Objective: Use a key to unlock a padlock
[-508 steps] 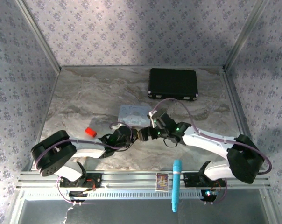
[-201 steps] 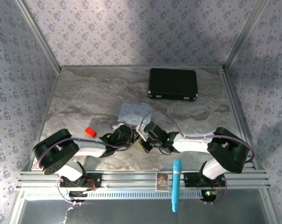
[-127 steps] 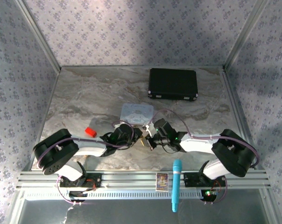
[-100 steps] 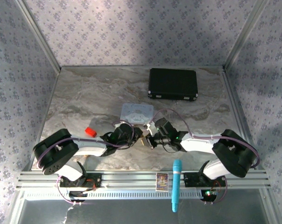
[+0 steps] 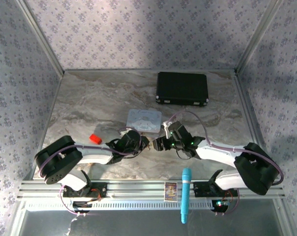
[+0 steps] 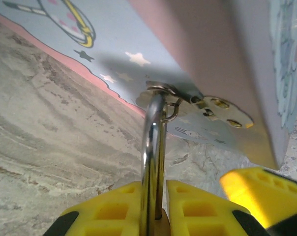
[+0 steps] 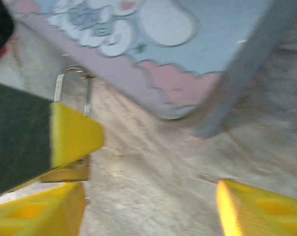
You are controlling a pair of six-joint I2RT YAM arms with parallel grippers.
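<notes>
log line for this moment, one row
left gripper: jaws shut on padlock | right gripper: jaws open | padlock: shackle through hasp on tin

Across the upper left of the top view, the grey marbled table [image 5: 89, 98] lies open. A black rectangular case [image 5: 182, 88] blocks the upper right centre. The pastel blue rectangular tin [image 5: 144, 119] sits mid-frame, just above where the two arms meet, crowding the centre. A small red block [image 5: 95, 138] lies left, near the left arm.

Brass-gold padlock [image 7: 71, 172], silvery shackle [image 6: 152, 142], pastel cartoon-print tin [image 5: 144, 118], yellow fingers [image 6: 202, 214]
</notes>
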